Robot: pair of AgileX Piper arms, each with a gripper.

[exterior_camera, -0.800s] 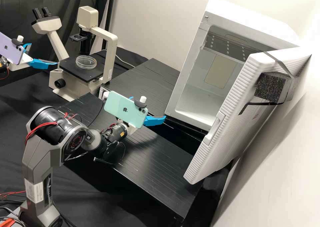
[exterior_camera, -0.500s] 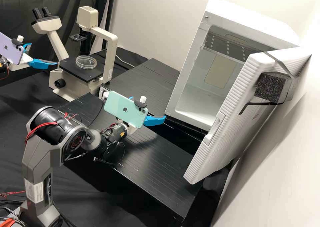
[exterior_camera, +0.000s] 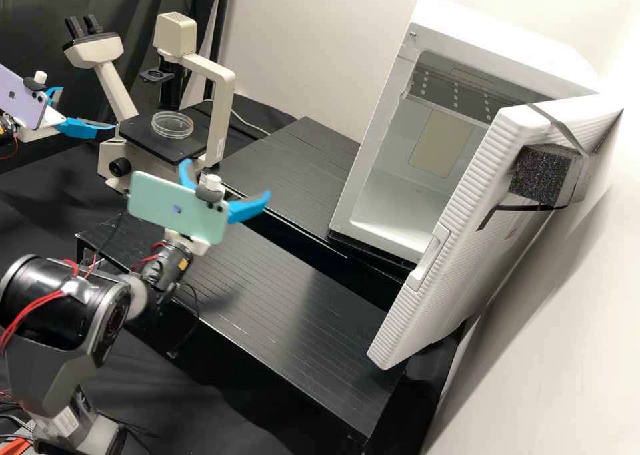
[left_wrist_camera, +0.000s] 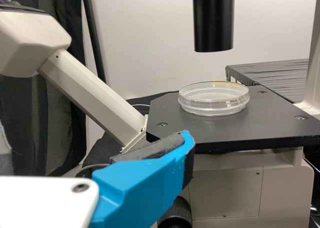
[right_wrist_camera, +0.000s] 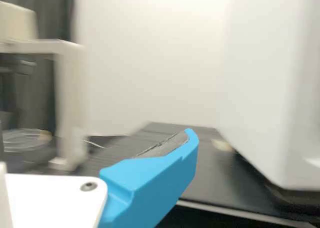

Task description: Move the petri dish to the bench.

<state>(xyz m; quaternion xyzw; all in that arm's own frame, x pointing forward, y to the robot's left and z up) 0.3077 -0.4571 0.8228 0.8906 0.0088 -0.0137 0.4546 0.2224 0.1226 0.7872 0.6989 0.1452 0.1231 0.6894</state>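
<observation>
Petri dish, clear and round, lies flat on the black stage of a cream microscope, under its dark upper column, in a laboratory set-up. The left gripper, a lilac phone mounted on its arm, hangs beside the microscope on the eyepiece side, its two blue fingers parted and nothing between them. In the left wrist view the dish sits beyond the tip of one blue finger, near but apart from it, with a strip of bare stage between the two. The right gripper, at the arm bearing a mint-green phone, holds its own fingers spread wide above the black bench, empty as well, nearer the high camera than the dish and clear of it. In the right wrist view the dish shows blurred behind the microscope's upright, off to one side of the blue finger. To the far side of the bench, a white cabinet stands with its door swung open, a block of dark foam strapped to it
</observation>
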